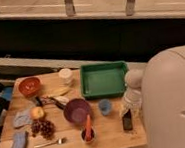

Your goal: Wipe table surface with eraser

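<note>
So, wiping not begun, by my read: eraser (pixel 127 123) is held in gripper near front-right edge. Contact with table: can't tell. Wipe remains to do.
</note>
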`<control>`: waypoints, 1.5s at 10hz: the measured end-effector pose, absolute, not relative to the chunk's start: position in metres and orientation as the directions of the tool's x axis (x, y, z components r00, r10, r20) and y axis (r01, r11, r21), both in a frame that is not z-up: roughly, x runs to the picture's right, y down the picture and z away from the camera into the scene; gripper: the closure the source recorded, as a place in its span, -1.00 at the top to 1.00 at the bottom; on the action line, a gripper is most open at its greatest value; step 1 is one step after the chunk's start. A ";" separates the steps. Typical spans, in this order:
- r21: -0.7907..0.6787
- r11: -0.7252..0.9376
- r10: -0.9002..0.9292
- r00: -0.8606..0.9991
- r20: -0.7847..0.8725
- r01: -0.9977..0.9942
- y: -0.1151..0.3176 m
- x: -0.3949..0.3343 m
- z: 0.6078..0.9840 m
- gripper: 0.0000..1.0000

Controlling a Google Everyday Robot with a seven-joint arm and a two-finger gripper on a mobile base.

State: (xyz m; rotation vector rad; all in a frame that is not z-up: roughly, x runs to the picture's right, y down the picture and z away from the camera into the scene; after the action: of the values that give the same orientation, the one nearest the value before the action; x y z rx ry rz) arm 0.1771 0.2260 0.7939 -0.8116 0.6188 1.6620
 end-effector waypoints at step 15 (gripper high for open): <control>0.056 -0.201 0.548 -0.160 -0.821 -0.978 0.225 0.176 0.801 -1.00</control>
State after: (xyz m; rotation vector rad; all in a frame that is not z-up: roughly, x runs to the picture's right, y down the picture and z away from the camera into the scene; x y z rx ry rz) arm 0.1756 0.2255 0.8009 -0.8143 0.7401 1.6444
